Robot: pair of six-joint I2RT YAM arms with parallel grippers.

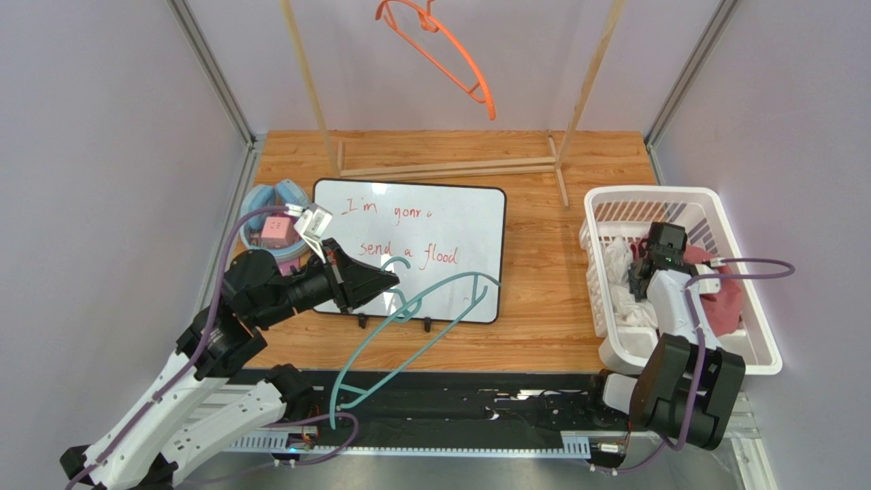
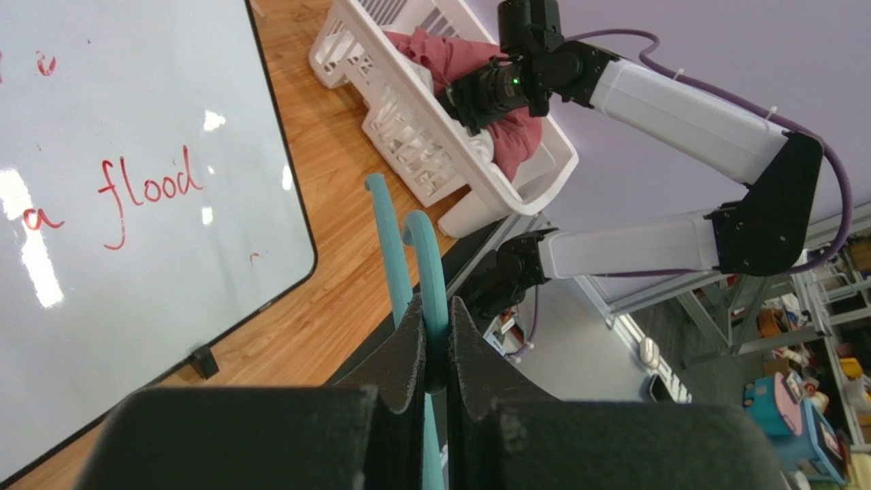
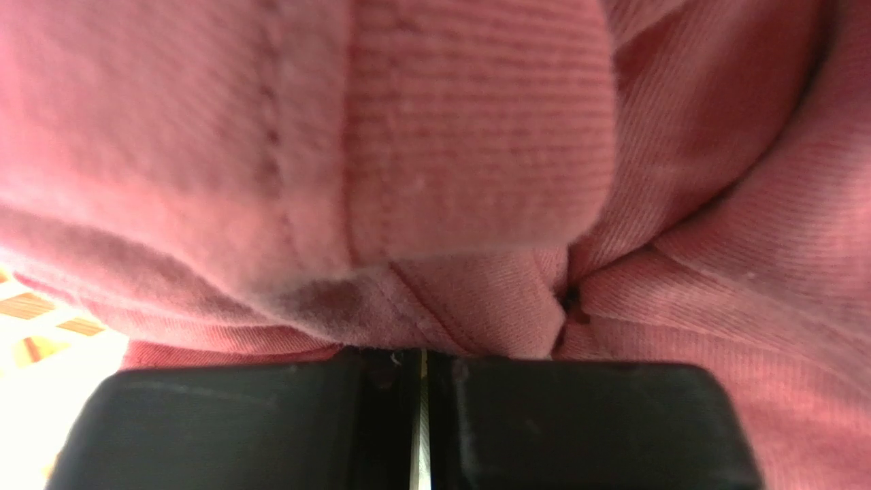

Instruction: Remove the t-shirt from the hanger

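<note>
A teal hanger (image 1: 409, 347) with nothing on it slants over the table's near edge, its hook at my left gripper (image 1: 394, 278). In the left wrist view that gripper (image 2: 437, 306) is shut on the hanger's teal wire (image 2: 429, 265). The red t-shirt (image 1: 728, 301) lies bunched in the white basket (image 1: 654, 196) at the right. My right gripper (image 1: 646, 276) reaches down into that basket. In the right wrist view its jaws (image 3: 422, 352) are closed, and pink-red t-shirt fabric (image 3: 460, 133) gathers over their tips and fills the frame. From the left wrist, the t-shirt (image 2: 434, 53) shows inside the basket (image 2: 409, 133).
A whiteboard (image 1: 419, 245) with red writing lies mid-table under the left gripper. An orange hanger (image 1: 450, 61) hangs from a wooden rack (image 1: 450, 168) at the back. A blue bowl (image 1: 274, 225) holding a pink item sits at the left. White cloth (image 1: 619, 260) also lies in the basket.
</note>
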